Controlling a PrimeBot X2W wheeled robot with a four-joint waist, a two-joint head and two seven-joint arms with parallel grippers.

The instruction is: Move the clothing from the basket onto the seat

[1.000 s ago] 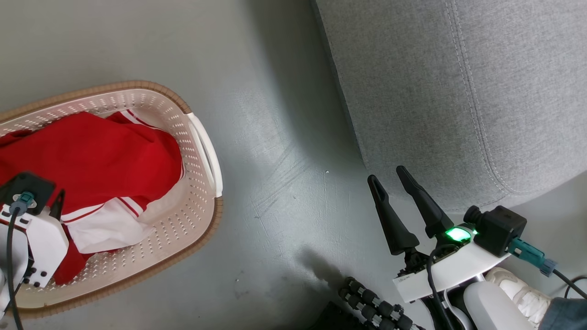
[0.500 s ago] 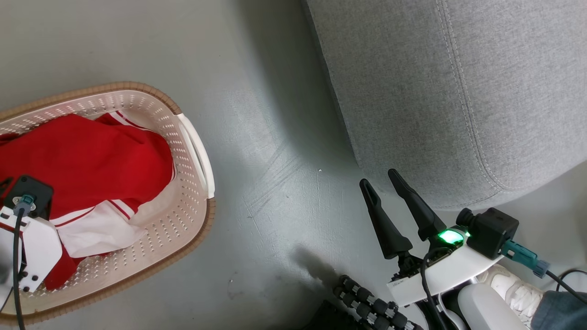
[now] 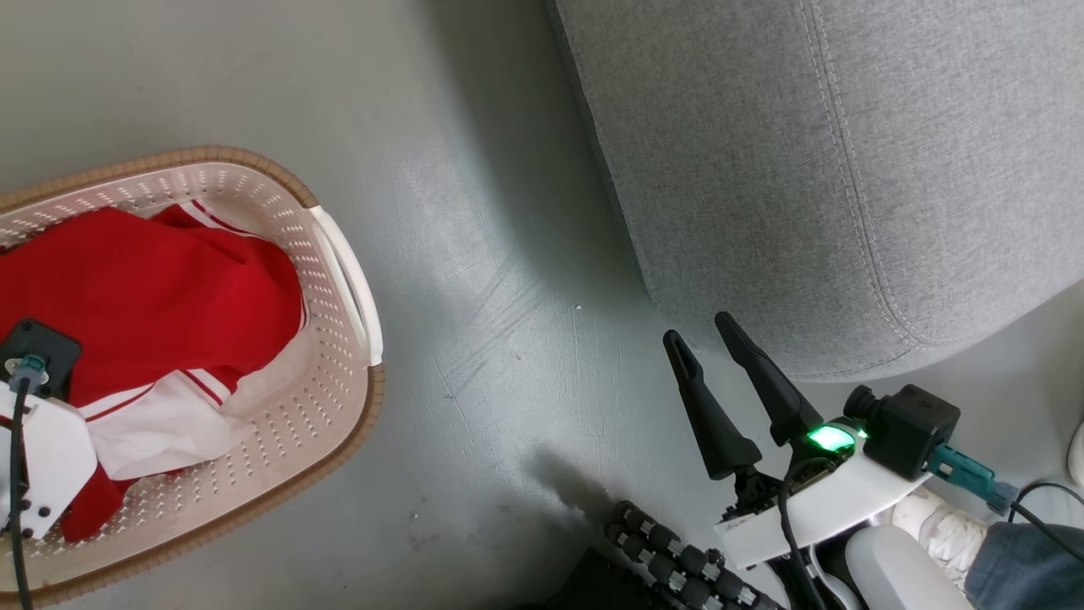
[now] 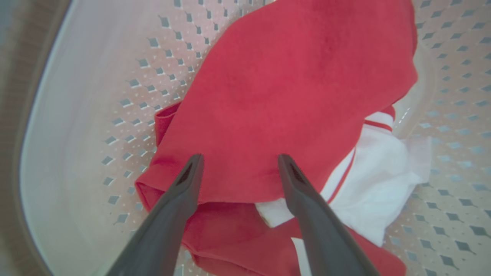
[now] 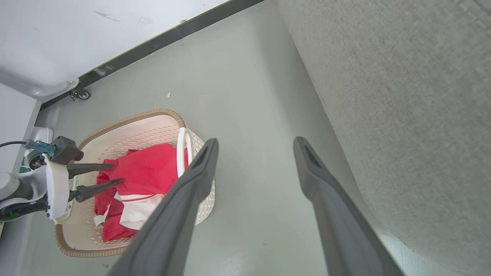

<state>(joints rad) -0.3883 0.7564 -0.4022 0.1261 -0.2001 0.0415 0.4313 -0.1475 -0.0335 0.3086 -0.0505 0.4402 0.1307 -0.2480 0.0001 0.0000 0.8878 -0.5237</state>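
Note:
The clothing (image 3: 161, 296), red fabric with white striped trim, lies heaped in the cream basket (image 3: 254, 161) with a brown rim, on the floor at left. My left gripper (image 4: 241, 157) hangs open just above the red cloth (image 4: 287, 88), with nothing between its fingers. The right wrist view shows the left gripper (image 5: 117, 173) over the basket (image 5: 153, 115). My left arm's white wrist (image 3: 42, 449) sits at the lower left. The grey seat (image 3: 804, 169) fills the upper right. Over the floor beside its rounded corner, my right gripper (image 3: 699, 330) is open and empty.
Bare grey floor (image 3: 508, 339) lies between basket and seat. A person's white shoe (image 3: 940, 525) and jeans leg (image 3: 1016, 559) are at the lower right, a black ribbed hose (image 3: 677, 559) near it. A white wall with a dark baseboard (image 5: 153, 42) stands beyond the basket.
The head camera has turned, so basket and seat have slid left in the picture. Both grippers stay open and hold about the same places.

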